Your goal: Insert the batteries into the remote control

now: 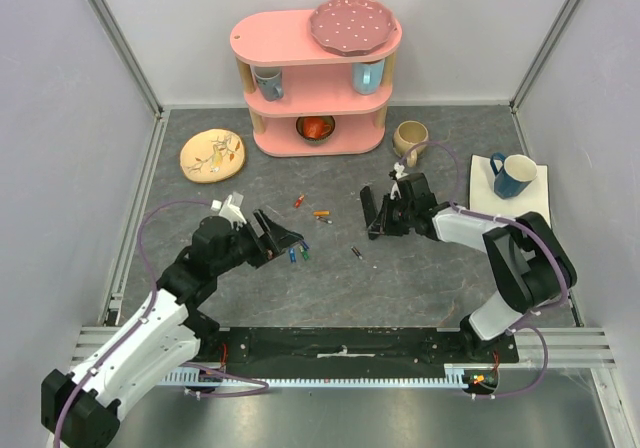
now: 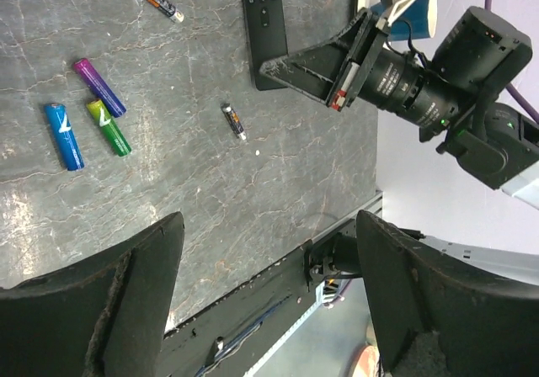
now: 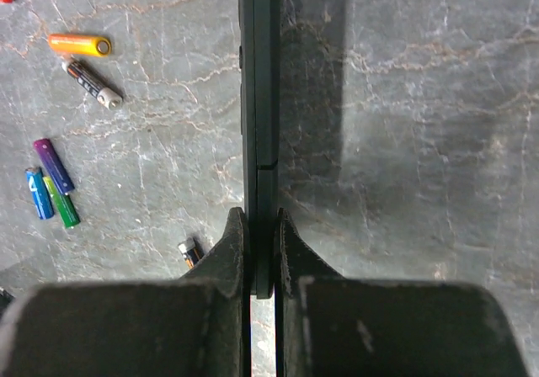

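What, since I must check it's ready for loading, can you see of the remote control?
The remote control is a slim black plastic bar with small buttons on one face; no battery recess shows. A seam crosses its narrow edge. The right gripper is shut on one end, pinching its thickness. It seems tipped on a long edge over the grey table; the batteries lie apart from it.

Seven batteries (image 3: 80,45), one remote control (image 3: 257,99)

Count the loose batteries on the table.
7: red battery, orange battery and black battery toward the shelf; purple battery, blue battery, green battery clustered; a small dark battery alone by the remote control. Others could be hidden.
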